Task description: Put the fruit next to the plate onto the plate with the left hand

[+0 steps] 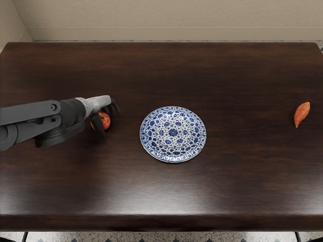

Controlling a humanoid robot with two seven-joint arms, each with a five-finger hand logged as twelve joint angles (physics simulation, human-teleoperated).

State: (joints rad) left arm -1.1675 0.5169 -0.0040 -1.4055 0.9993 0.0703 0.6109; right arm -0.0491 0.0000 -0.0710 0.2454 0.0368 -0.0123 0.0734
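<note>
**Items on view, largest first**

1. Dark brown wooden counter (161, 196). It fills almost the whole of your head view. Its far edge meets a pale beige wall (166, 20).

2. Dark grey jointed left arm (35, 123). You will see it enter from the left edge and lie low over the left part of the counter, pointing toward the middle.

3. Round blue-and-white patterned ceramic plate (143, 134). It sits flat on the counter near the centre, and you can see its whole face.

4. Pale grey left hand (96, 110) with dark fingers (114, 106). It is at the end of the arm, left of the plate and apart from it. The fingers arch over the far side of item 6 and the thumb crosses its near side, so they look to you closed around that item. Whether every fingertip presses on it you cannot tell from this view.

5. Orange tapered piece of produce (302, 114). It lies on the counter close to the right edge, well apart from the plate.

6. Small round red fruit (105, 121). It is on the counter to the left of the plate, near it but not touching. The hand partly covers it.
</note>
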